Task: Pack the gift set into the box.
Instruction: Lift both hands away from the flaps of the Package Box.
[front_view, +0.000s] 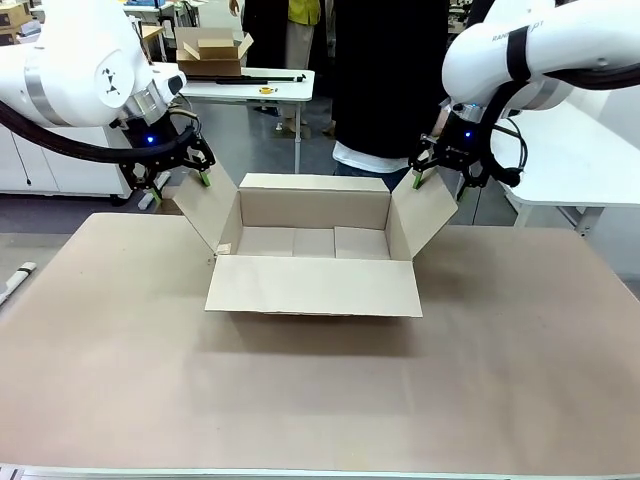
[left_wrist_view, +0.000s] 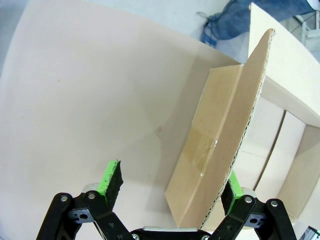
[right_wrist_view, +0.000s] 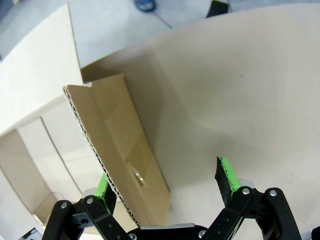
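Cardboard is the material in play: the box (front_view: 315, 205) sits open at the middle of the tabletop's far edge, its four flaps spread outward, and I can see down to its bottom panels. A person (front_view: 385, 80) stands just behind it at the far side.

My left pincer (front_view: 180, 185) hovers at the top edge of the left flap (front_view: 205, 215), and my right pincer (front_view: 440, 183) hovers at the top edge of the right flap (front_view: 425, 220). Both are spread wide. In each wrist view the flap's corrugated edge runs up between the fingers, close against one green pad and well apart from the other, so nothing is clamped.

I judge the carton to be light and fairly stiff. The walls hold their shape, but each flap hinges freely at its crease and probably springs back when let go. Being so light (and with nothing weighing it down that I can see), the carton may slide on the tabletop if I push one side harder than the other.

The free edge of each side flap, near its middle, looks like the sensible place to pinch. The pads should close flat across the board's thickness, firmly enough to hold but not to crush the fluting. The front flap (front_view: 312, 285) lies almost flat toward me and needs no holding.
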